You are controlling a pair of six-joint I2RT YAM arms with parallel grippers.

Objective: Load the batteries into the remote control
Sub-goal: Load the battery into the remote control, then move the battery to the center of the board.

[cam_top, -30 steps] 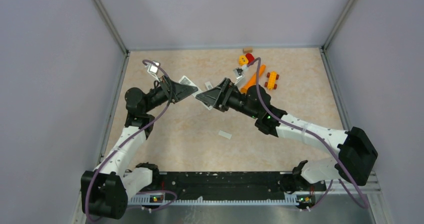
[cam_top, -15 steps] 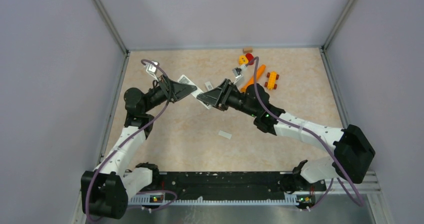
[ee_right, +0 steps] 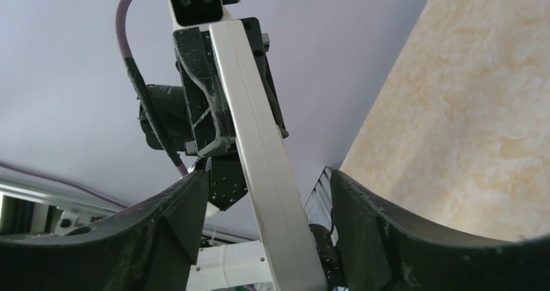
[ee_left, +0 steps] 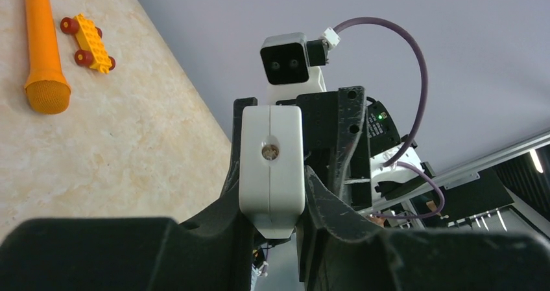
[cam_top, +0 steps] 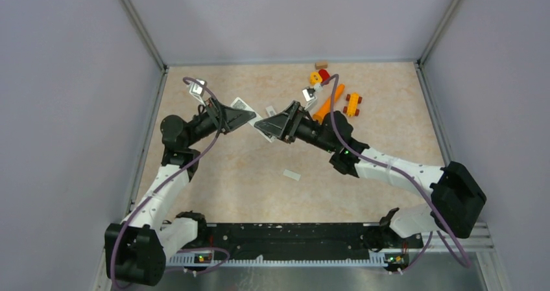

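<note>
The slim white remote control (ee_left: 271, 148) is clamped end-on between the fingers of my left gripper (ee_left: 272, 197), above the table. In the right wrist view the same white bar (ee_right: 250, 109) runs from the left gripper down between the jaws of my right gripper (ee_right: 269, 190). Those jaws stand apart on either side with gaps, so it is open. In the top view my left gripper (cam_top: 241, 117) and right gripper (cam_top: 269, 125) meet tip to tip mid-table. The small grey-silver piece by the toy microphone is my right gripper's wrist camera.
An orange toy microphone (cam_top: 329, 102) and a yellow toy car with red wheels (cam_top: 352, 104) lie at the back right; both also show in the left wrist view, the microphone (ee_left: 42, 51) and the car (ee_left: 89, 41). A small white flat piece (cam_top: 292, 174) lies mid-table. A brown block (cam_top: 321, 64) sits by the back wall.
The right arm has barely moved. Both grippers stay tip to tip, and the left gripper's hold on the remote is unchanged.
</note>
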